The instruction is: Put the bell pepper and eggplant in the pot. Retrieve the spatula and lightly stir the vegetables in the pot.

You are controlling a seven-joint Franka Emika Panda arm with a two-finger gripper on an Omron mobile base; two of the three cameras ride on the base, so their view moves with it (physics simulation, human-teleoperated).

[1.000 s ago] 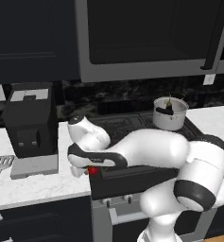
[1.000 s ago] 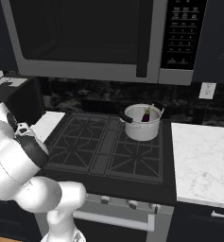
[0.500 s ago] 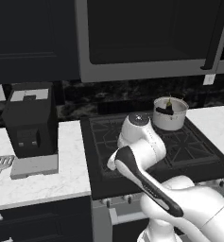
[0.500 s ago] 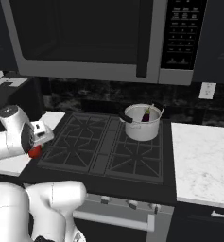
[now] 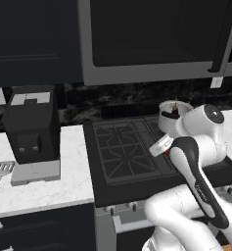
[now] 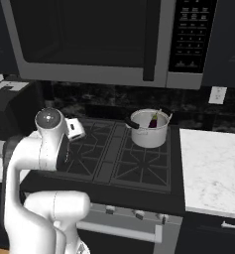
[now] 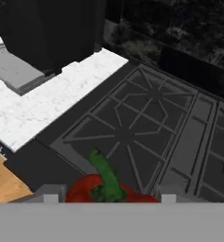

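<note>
In the hand view the red bell pepper (image 7: pixel 82 191), green stem up, sits between the two finger tips of my gripper (image 7: pixel 106 197), which is shut on it above the stove's dark grates (image 7: pixel 146 118). The silver pot (image 6: pixel 148 136) stands on the back right burner with the dark purple eggplant (image 6: pixel 153 119) inside. From the left base view the pot (image 5: pixel 169 125) is partly behind my arm, whose wrist hangs just in front of it. The spatula (image 5: pixel 4 169) lies on the white counter at the far left, handle toward the front edge.
A black coffee machine (image 5: pixel 32 125) stands on the left counter (image 5: pixel 49 188) beside the stove (image 5: pixel 122 152). A microwave (image 6: pixel 89 39) hangs low over the burners. More marble counter (image 6: pixel 213 168) lies right of the stove.
My arm has swung from the left counter side across the stove to the right, toward the pot, carrying the bell pepper. Pot, eggplant and spatula have not moved.
</note>
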